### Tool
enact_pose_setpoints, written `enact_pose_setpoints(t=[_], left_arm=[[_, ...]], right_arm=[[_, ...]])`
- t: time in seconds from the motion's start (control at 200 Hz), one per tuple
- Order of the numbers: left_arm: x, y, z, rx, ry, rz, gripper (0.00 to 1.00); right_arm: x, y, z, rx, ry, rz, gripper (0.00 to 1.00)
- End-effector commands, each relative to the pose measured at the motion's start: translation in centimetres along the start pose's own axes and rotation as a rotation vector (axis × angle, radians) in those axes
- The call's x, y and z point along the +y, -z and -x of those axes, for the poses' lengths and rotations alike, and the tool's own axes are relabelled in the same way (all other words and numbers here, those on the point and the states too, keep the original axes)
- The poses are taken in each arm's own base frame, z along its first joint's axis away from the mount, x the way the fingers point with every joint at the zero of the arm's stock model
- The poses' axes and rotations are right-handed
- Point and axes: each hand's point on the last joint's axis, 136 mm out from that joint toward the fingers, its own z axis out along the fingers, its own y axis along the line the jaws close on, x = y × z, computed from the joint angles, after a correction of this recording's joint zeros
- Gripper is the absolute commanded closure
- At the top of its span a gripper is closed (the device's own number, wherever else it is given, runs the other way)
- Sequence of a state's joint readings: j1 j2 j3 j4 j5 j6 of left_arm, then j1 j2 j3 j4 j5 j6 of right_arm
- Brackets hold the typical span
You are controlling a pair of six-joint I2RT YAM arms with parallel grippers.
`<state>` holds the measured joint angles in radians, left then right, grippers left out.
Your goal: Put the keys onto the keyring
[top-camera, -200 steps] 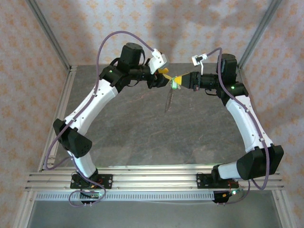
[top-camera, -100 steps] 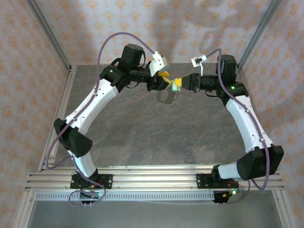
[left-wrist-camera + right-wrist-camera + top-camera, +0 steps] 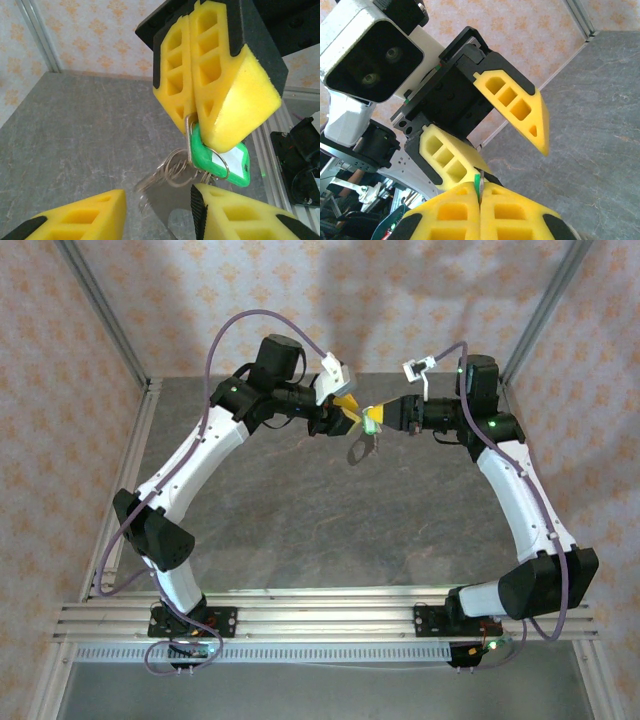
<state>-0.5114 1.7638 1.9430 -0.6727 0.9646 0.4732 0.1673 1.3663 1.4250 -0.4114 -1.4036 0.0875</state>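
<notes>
Right hand (image 3: 192, 122) clamped shut on silvery metal keyring with green plastic tag (image 3: 222, 161); bunch dangles below it, above grey desk (image 3: 300, 510). Left hand (image 3: 160, 212) half open, empty, just beside right hand, facing the bunch.

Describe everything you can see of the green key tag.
The green key tag is a flat piece of bright green plastic with rounded corners and a white label window. It hangs tilted in the air, its top edge pinched in the shut right gripper. A thin silvery ring threads it and carries a bunch of metal keys.
</notes>
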Motion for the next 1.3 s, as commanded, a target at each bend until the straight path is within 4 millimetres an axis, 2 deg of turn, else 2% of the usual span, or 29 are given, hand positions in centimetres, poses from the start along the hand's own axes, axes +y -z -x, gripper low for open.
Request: enact_pose_setpoints(t=[0.0, 0.731, 0.826, 1.041, 1.296], left_arm=[[-2.5, 0.0, 0.2, -0.011, 0.018, -0.109, 0.59], [-3.2, -0.2, 0.5, -0.05, 0.043, -0.16, 0.54], [-3.1, -0.4, 0.6, -0.06, 0.043, -0.159, 0.58], [-3.0, -0.5, 0.8, -0.067, 0.036, -0.155, 0.76], [-2.9, -0.3, 1.0, -0.067, 0.031, -0.135, 0.89]], right_arm=[[2.3, 0.7, 1.8, -0.038, 0.133, 0.008, 1.0], [2.3, 0.7, 1.7, -0.037, 0.136, 0.007, 1.0], [2.2, 0.7, 1.7, -0.036, 0.134, 0.006, 1.0], [2.2, 0.7, 1.7, -0.035, 0.137, 0.007, 1.0], [2.4, 0.8, 1.5, -0.035, 0.139, 0.007, 1.0]])
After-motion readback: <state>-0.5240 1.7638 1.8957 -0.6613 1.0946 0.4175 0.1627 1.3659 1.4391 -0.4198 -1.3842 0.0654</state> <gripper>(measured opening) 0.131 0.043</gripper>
